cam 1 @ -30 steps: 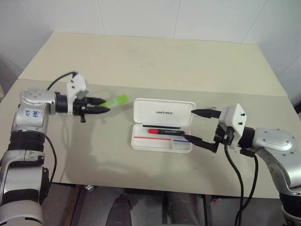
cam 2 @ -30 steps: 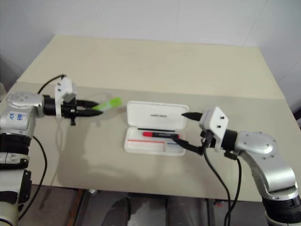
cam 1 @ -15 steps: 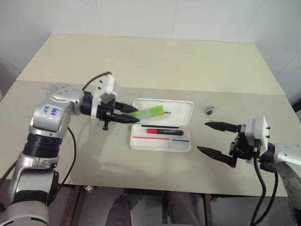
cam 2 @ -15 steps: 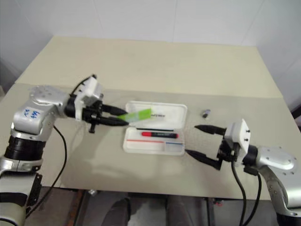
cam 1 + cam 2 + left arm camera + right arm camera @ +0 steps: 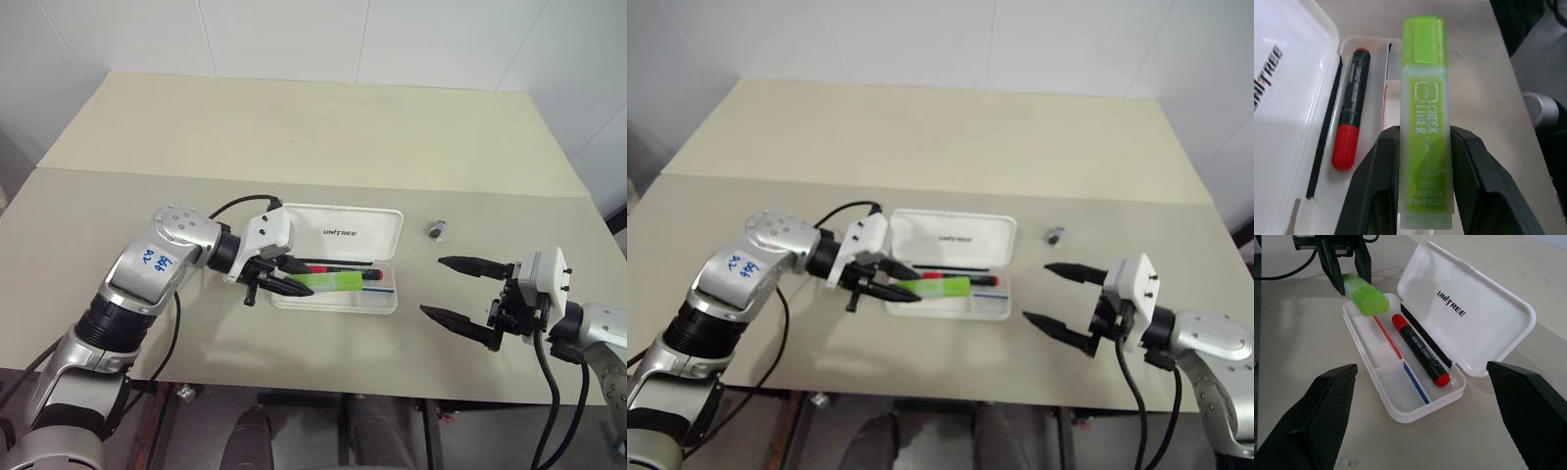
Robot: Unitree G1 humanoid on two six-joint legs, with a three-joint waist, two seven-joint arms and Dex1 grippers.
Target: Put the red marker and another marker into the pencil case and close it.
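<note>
light: bright, even (overhead) | shadows: soft, faint | focus: sharp, no glare

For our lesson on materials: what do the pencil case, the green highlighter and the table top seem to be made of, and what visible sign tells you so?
Pencil case: probably hard white plastic, glossy; thin moulded walls, rounded corners, light reflections.
Green highlighter: translucent plastic; light passes through its body, and the printing sits on a smooth surface.
Table top: matte beige, perhaps laminate or painted board; even colour, no grain, so the material stays uncertain.
</note>
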